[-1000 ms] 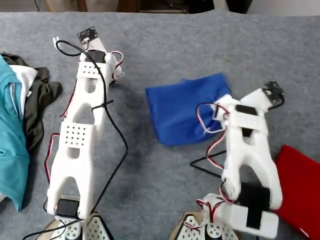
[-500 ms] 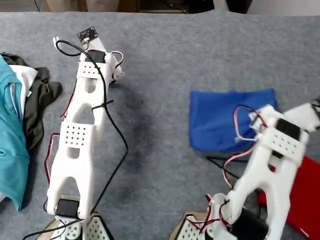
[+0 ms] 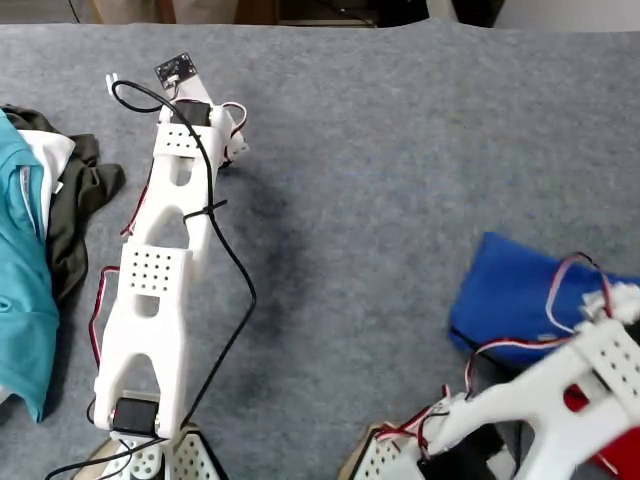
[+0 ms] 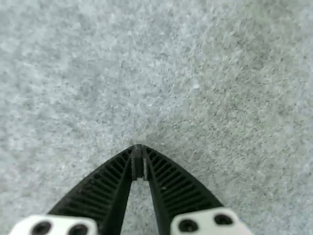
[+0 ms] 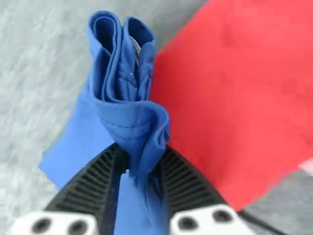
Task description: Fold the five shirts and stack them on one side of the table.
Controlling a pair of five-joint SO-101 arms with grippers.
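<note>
Surface (image 3: 400, 150): grey, felt-like nap. The blue shirt (image 5: 124, 98), soft knit bunched into thick rolled folds, is pinched in the right pincer (image 5: 140, 159) at the near right of the surface, with a flat red shirt (image 5: 230, 88) just beside it. The left pincer (image 4: 138, 152) is pressed together, its ribbed black fingers (image 4: 107, 181) meeting at the tips over bare felt, far left. A crumpled teal shirt (image 3: 20, 270), olive shirt (image 3: 85, 190) and white shirt (image 3: 50, 150) are heaped at the left edge.

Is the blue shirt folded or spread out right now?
Folded: the blue shirt shows several stacked layers, pinched in the right tool.
</note>
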